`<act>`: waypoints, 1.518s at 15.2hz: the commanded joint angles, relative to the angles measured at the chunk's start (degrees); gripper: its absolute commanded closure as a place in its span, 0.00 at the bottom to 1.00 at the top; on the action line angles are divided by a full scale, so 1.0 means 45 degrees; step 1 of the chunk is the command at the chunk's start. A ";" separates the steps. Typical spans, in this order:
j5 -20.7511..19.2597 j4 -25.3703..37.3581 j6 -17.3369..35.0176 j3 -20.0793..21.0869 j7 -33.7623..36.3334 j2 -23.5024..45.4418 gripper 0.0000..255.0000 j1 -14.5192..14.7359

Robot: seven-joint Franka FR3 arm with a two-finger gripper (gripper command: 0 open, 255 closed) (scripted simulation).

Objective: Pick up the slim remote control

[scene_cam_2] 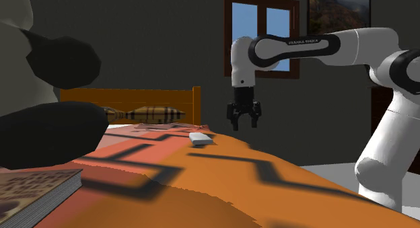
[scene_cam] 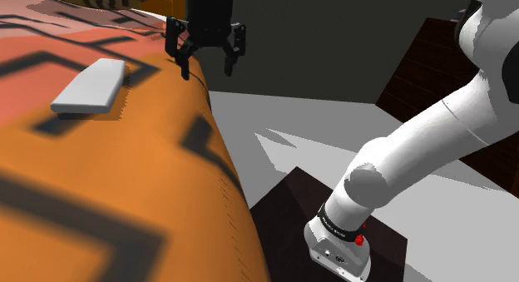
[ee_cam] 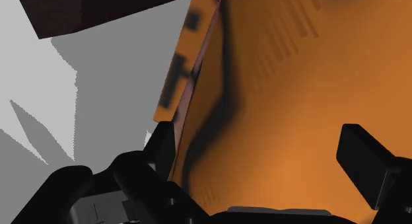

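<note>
The slim remote control (scene_cam: 89, 86) is a flat pale grey slab lying on the orange bed cover (scene_cam: 100, 180); in the second exterior view the remote (scene_cam_2: 200, 138) lies near the bed's far side. My black gripper (scene_cam: 205, 62) hangs open above the bed's edge, to the shoulder view's right of the remote and well apart from it. From across the bed the gripper (scene_cam_2: 243, 123) hovers above and to the right of the remote, holding nothing. In the wrist view the fingers (ee_cam: 366, 164) stand wide apart over the orange cover (ee_cam: 297, 104) and its side edge.
The bed has dark zigzag stripes, a wooden headboard (scene_cam_2: 134, 99) and striped pillows (scene_cam_2: 155, 114). A book (scene_cam_2: 33, 190) lies near the second exterior view's lower left, with a large dark shape (scene_cam_2: 50, 136) above it. Grey floor (scene_cam: 308, 131) lies beside the bed.
</note>
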 commanded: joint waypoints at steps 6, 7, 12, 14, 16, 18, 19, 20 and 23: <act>-0.1099 0.3501 -0.0127 0.2103 0.4373 0.3623 0.00 -0.0150; -0.1436 0.4117 -0.0206 0.2374 0.5032 0.4271 0.00 -0.0069; -0.3623 0.7886 -0.1110 0.3072 0.8183 0.7884 0.00 0.1337; -0.4143 0.8983 -0.1462 0.2975 0.8774 0.8750 0.00 0.1953; -0.3997 0.8374 -0.1016 0.2951 0.8724 0.8550 0.00 0.1793; -0.3886 0.7820 -0.0594 0.2948 0.8686 0.8389 0.00 0.1646; -0.3836 0.7553 -0.0387 0.2947 0.8668 0.8316 0.00 0.1579; -0.3790 0.7295 -0.0184 0.2944 0.8651 0.8248 0.00 0.1518; -0.3724 0.6902 0.0130 0.2939 0.8626 0.8151 0.00 0.1431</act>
